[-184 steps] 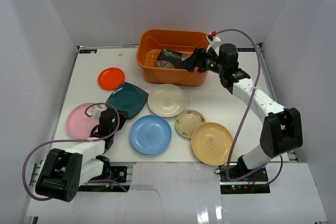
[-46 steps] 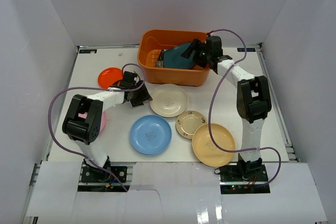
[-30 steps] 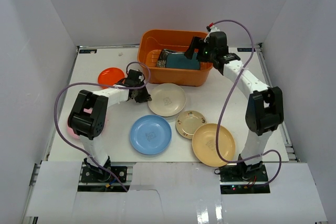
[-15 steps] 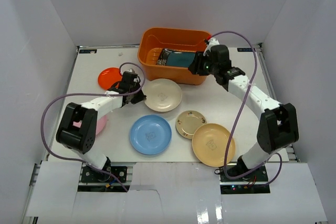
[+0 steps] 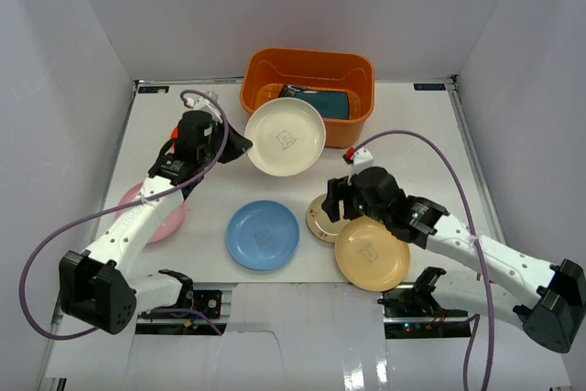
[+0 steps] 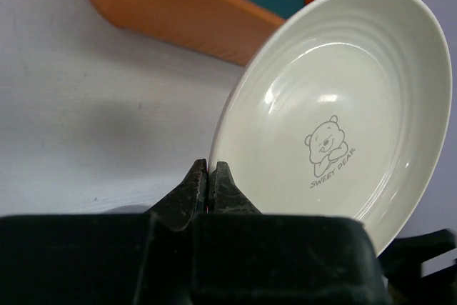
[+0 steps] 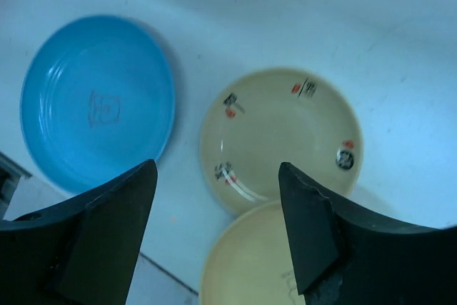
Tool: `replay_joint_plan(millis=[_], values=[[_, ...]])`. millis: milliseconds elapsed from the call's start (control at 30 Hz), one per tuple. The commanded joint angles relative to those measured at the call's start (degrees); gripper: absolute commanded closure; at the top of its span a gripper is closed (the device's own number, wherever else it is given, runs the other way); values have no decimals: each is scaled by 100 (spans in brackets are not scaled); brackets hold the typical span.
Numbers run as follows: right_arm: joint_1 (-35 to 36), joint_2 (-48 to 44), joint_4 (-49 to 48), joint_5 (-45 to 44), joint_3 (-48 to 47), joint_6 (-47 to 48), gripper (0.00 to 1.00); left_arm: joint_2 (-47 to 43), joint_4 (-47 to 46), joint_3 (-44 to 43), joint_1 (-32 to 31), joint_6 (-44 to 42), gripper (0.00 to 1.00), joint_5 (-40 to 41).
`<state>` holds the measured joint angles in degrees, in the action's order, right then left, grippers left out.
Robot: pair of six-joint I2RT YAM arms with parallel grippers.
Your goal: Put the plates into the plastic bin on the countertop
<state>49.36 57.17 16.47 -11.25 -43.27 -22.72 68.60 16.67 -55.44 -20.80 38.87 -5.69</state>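
My left gripper (image 5: 234,143) is shut on the rim of the cream plate (image 5: 285,136) and holds it tilted in the air just in front of the orange plastic bin (image 5: 359,70). The left wrist view shows the pinch (image 6: 208,176) on the cream plate (image 6: 343,105). The bin holds the dark teal plate (image 5: 322,103) and a black plate (image 5: 285,92). My right gripper (image 5: 330,204) is open and empty above the small beige patterned plate (image 7: 282,137). The blue plate (image 5: 263,234), the tan-yellow plate (image 5: 371,252) and the pink plate (image 5: 161,220) lie on the countertop (image 5: 412,153).
The orange-red plate is almost wholly hidden under my left arm. White walls enclose the table on three sides. The tan-yellow plate overlaps the edge of the small beige plate, near the table's front edge.
My left gripper has lifted the cream plate off the table and carried it up toward the bin. My right arm has drawn back from the bin to above the small beige plate.
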Motion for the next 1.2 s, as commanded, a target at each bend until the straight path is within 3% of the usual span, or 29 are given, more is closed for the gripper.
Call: replay_joint_plan(millis=[0,200,333,533,733,967,1033,1067,1167], values=[[617,-477,576,-580,230,-540,23,232,56,-949,49,-38,100,-195],[1365,-330,1032,-844,363,-734,25,1426,170,-2451,49,-186,100,-64],[1786,-118,1244,-932,398,-865,34,2812,530,-3961,32,-459,100,419],[2129,-83,1499,-1003,565,-1234,36,4317,1188,-5597,-21,-653,100,709],[2525,-48,1613,-967,890,-1621,26,5233,1541,-6715,-135,-776,100,921],[2692,75,1693,-1011,996,-1832,32,6165,1744,-7586,-153,-750,100,877],[2710,180,1649,-994,1031,-1832,37,6280,1744,-7631,-153,-741,90,851],[2719,268,1597,-994,1048,-1832,38,6289,1735,-7622,-161,-758,79,851],[2728,417,1474,-976,1110,-1797,43,6298,1691,-7639,-162,-828,64,816]])
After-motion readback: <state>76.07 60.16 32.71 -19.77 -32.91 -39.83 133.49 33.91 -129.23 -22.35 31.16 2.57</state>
